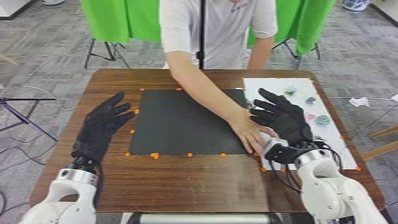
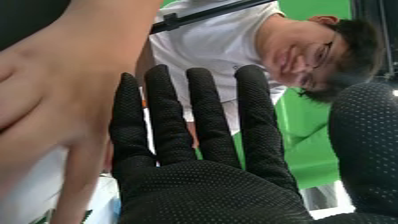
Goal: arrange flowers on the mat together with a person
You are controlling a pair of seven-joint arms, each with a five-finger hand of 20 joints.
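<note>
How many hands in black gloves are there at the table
2: the left hand by the left edge of the dark mat, and the right hand over the white sheet, close to the person's bare hand.

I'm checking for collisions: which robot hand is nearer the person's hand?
The right robot hand, beside the person's hand; the left robot hand is across the dark mat.

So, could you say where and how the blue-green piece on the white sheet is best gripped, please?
I'd pinch the blue-green piece across its near and far edges, from above: it looks rounded and lies low on the white sheet, with the right hand close on its left.
</note>
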